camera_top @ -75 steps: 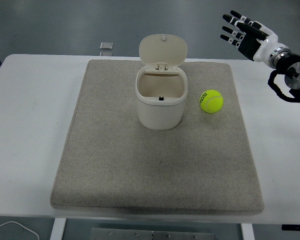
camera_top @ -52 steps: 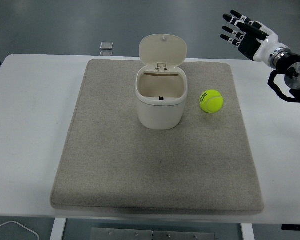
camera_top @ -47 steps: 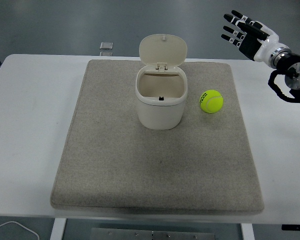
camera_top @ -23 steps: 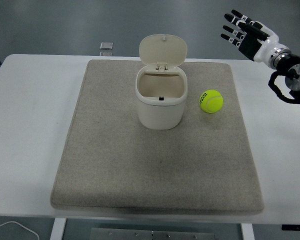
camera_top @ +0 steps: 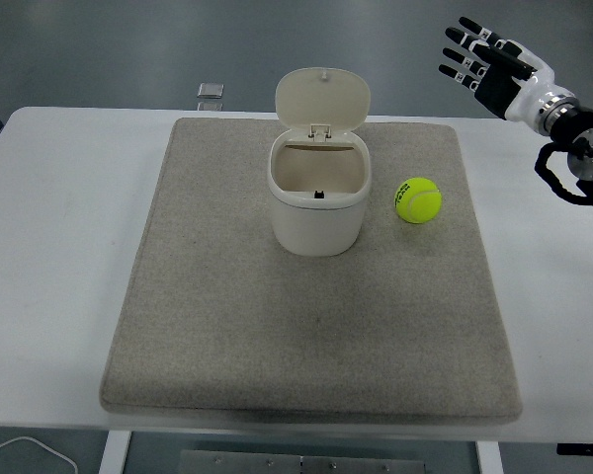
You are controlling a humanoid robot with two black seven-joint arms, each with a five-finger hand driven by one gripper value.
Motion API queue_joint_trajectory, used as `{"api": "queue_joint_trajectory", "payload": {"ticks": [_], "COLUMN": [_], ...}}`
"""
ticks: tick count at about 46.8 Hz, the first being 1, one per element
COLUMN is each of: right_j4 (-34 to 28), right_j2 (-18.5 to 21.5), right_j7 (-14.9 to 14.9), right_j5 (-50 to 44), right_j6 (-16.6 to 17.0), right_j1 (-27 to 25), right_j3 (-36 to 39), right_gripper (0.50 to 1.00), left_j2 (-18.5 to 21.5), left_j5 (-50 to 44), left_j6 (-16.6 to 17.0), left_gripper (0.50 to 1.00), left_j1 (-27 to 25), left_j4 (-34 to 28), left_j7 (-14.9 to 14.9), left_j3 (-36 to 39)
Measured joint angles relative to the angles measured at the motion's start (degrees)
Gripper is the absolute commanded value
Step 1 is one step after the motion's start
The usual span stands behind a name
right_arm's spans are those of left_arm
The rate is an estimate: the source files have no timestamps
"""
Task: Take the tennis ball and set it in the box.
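White worktop (camera_top: 69, 197) carries one beige felt mat (camera_top: 311, 336), one cream plastic lidded box (camera_top: 317, 197) standing open, and one yellow-green fuzzy tennis ball (camera_top: 418, 199) just beside its right. The ball looks light, springy and grippy; wrap it around its middle. The right hand (camera_top: 484, 64), fingers spread and empty, hovers well apart.

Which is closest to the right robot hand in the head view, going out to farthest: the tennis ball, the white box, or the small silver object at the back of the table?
From the right robot hand, raised at the upper right:
1. Tennis ball, on the mat's right side.
2. White box, lid open, mid-mat, left of the ball.
3. Small silver object, far back left, off the mat.
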Motion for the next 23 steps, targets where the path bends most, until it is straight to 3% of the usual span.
{"api": "queue_joint_trajectory", "payload": {"ticks": [5, 23], "right_j4": [0.0, 0.0], "right_j2": [0.0, -0.5], "right_j7": [1.3, 1.6], "right_j5": [-1.4, -6.9], "right_j6": [0.0, 2.3], "right_j1": [0.0, -0.3], "right_j3": [0.0, 0.0], "right_gripper": [0.930, 0.930], "left_j2": [0.0, 0.0], "left_j5": [0.0, 0.0], "left_j6": [-0.1, 0.0], "left_gripper": [0.992, 0.992], "left_j1": [0.0, 0.0], "left_j4": [0.0, 0.0], "left_j7": [0.0, 0.0], "left_j3": [0.0, 0.0]}}
